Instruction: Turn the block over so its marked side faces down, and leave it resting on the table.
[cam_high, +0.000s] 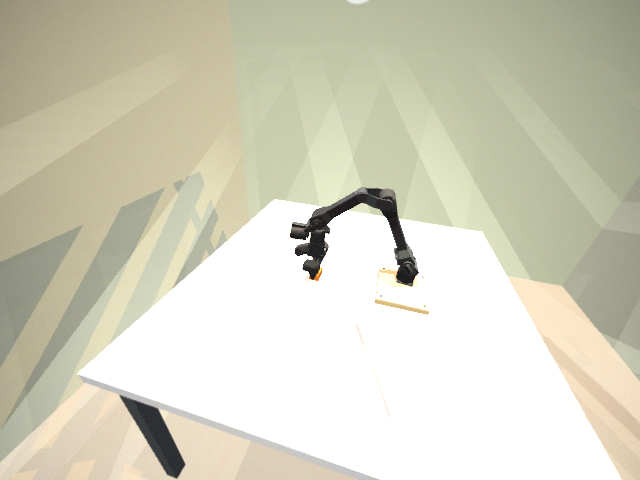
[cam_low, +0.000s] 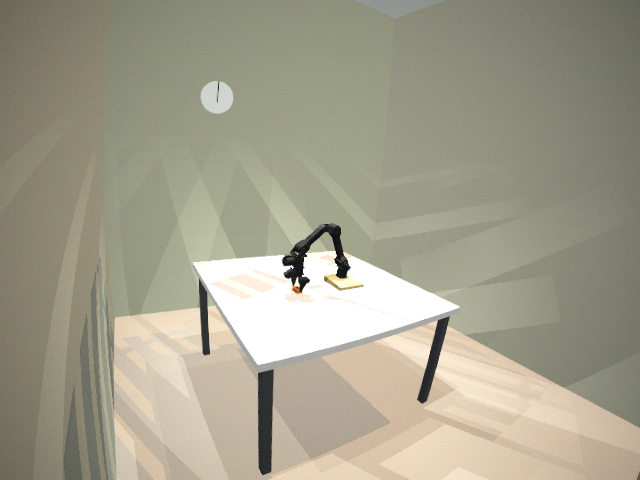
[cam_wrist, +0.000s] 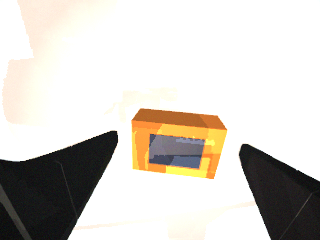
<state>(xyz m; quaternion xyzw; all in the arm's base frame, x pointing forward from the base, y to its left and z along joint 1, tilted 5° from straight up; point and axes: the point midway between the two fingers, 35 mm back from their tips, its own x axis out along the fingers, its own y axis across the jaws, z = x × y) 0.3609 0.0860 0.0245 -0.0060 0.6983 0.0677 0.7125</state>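
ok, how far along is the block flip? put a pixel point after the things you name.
Done: the open gripper (cam_high: 313, 277) (cam_low: 298, 290) (cam_wrist: 177, 142) is over the orange block (cam_high: 317, 275) (cam_low: 296, 289) (cam_wrist: 216, 150), which sits between the fingertips in the wrist view.
In hand: lining up for a grasp, it seems; nothing is gripped.
Left: grip, turn, set down and release. The dark marked face (cam_wrist: 176, 151) still points up, so the flip itself hasn't happened.
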